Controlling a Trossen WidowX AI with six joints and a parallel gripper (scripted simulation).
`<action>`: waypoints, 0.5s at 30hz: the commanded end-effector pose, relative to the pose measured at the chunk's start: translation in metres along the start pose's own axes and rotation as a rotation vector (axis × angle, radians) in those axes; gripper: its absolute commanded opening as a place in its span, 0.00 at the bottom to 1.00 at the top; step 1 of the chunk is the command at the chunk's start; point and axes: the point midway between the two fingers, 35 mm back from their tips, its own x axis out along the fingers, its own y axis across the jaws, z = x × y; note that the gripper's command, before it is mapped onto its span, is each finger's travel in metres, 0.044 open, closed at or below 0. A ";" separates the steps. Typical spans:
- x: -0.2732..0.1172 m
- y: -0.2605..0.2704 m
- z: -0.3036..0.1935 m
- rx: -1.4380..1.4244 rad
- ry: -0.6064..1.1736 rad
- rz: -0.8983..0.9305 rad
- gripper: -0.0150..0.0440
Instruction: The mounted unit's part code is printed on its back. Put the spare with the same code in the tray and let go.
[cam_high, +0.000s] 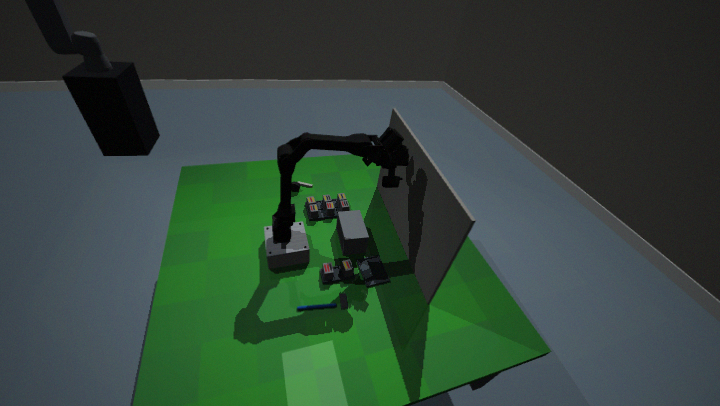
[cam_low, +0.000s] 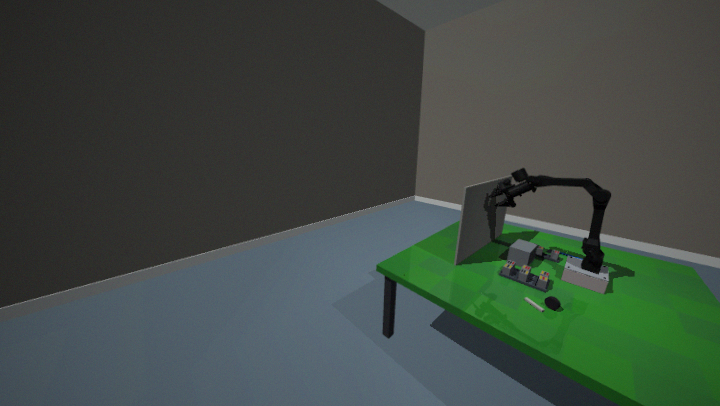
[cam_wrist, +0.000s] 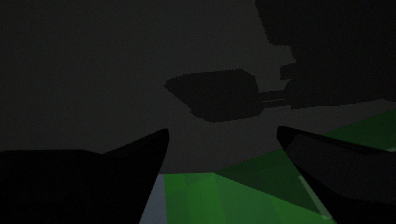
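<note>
Gripper (cam_high: 390, 168) — jaws wide, holding nothing — faces the upright panel (cam_high: 433, 211).

Arm (cam_high: 289, 166) rises near-vertical off its base (cam_high: 286, 247), bends at the elbow up top, then forearm runs roughly level out to the wrist. Gripper (cam_high: 390, 174) high up at full reach, tipped downward. Wrist view: both fingers dark, spread wide to either side of frame, jaws fully apart w/ nothing between them. Exterior view: gripper (cam_low: 499, 194) well above base height.
</note>
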 end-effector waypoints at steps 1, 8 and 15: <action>0.019 -0.071 -0.041 -0.249 0.299 -0.367 1.00; -0.006 -0.127 -0.077 -0.473 0.732 -0.606 1.00; -0.009 -0.130 -0.079 -0.487 0.763 -0.616 1.00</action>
